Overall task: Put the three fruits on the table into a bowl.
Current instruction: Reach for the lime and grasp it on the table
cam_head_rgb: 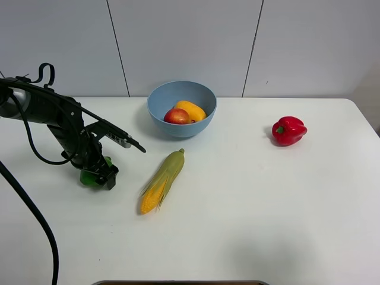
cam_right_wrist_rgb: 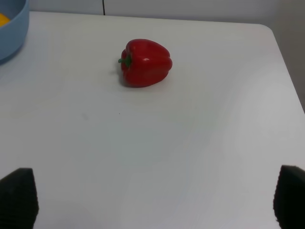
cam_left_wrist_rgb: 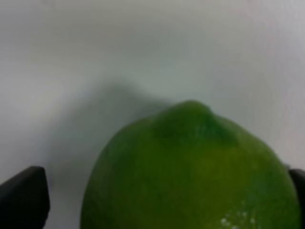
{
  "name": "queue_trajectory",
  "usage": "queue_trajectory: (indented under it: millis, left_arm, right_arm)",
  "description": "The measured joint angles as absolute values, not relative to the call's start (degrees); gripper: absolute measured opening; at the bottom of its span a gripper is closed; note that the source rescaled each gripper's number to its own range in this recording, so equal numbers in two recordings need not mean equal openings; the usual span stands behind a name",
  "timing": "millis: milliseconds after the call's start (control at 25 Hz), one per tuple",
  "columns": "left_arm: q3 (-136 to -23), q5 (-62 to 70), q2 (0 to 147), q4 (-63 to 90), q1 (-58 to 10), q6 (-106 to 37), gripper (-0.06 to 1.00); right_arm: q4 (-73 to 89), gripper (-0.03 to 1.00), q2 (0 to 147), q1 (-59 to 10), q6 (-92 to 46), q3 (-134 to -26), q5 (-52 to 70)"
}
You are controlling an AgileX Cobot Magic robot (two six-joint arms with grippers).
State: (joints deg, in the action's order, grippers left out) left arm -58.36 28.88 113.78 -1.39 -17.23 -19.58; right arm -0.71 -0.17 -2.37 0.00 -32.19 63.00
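Far left on the plain white table [cam_head_rgb: 267, 208], my left pincer [cam_head_rgb: 102, 171] is lowered over the round green lime [cam_head_rgb: 90, 177], the 1 fruit not yet in the bowl. Its jaws stand wide apart and grip nothing. In the left wrist view the lime [cam_left_wrist_rgb: 190, 176] fills the gap between my 2 dark fingertips [cam_left_wrist_rgb: 24, 195]: 1 tip stands clear of it, the other sits just beside the skin.

To do this step well, I judge I should centre the lime between the tips. I should then close gently at its widest girth so the smooth skin does not slip out, and lift clear before travelling.

Next rightward lies the husked yellow corn cob [cam_head_rgb: 161, 181], to be passed over, not brushed. Behind it sits the deep, glossy light-blue bowl [cam_head_rgb: 196, 127], holding the round red apple [cam_head_rgb: 176, 116] and the oblong yellow-orange mango [cam_head_rgb: 191, 109]. Further right rests the glossy red bell pepper [cam_head_rgb: 289, 130]. My right pincer [cam_right_wrist_rgb: 155, 200], seen only from its own wrist, is open and empty.
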Motion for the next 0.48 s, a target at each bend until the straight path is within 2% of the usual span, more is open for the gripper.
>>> queue_trajectory:
  millis: [440, 480]
  left_arm:
    - [-57.98, 27.86, 113.78, -1.39, -17.23, -19.53, 1.00]
    - [-57.98, 27.84, 113.78, -1.39, -17.23, -19.53, 0.97]
  right_arm:
    - [-0.71, 1.00, -0.17, -2.37, 0.00, -32.19, 63.00]
    - [-0.71, 1.00, -0.17, -2.37, 0.00, -32.19, 63.00]
